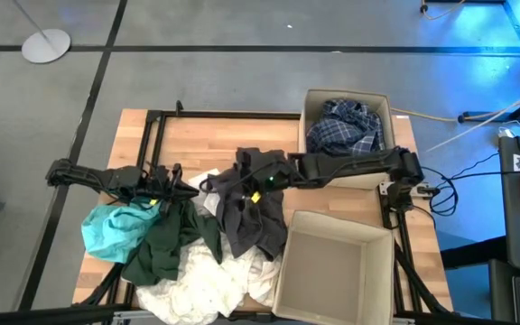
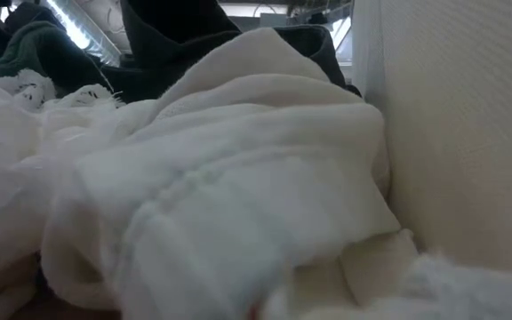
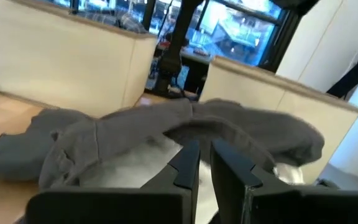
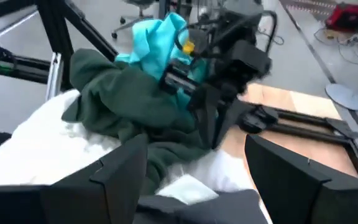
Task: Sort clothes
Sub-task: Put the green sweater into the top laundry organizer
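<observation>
The clothes lie heaped across the table's middle and near side. A teal garment (image 1: 108, 227) is at the left, with a dark green one (image 1: 162, 248) beside it. White ones (image 1: 208, 282) are at the near edge, and a dark grey one (image 1: 253, 215) is in the middle. A blue-and-white plaid garment (image 1: 346, 126) lies in the far cardboard box (image 1: 314, 101). My left gripper (image 1: 192, 188) (image 3: 204, 158) is shut and points level at the grey garment (image 3: 166, 124), with nothing between its fingers. My right gripper (image 1: 240, 176) (image 4: 194, 155) hangs open above the grey garment's far end.
An empty cardboard box (image 1: 289, 271) stands at the near right beside the white heap, and its wall (image 2: 460, 133) fills the right of the low view. The black arm frame (image 1: 156, 117) runs along the far left of the tabletop. Bare wood (image 1: 215, 135) shows at the far side.
</observation>
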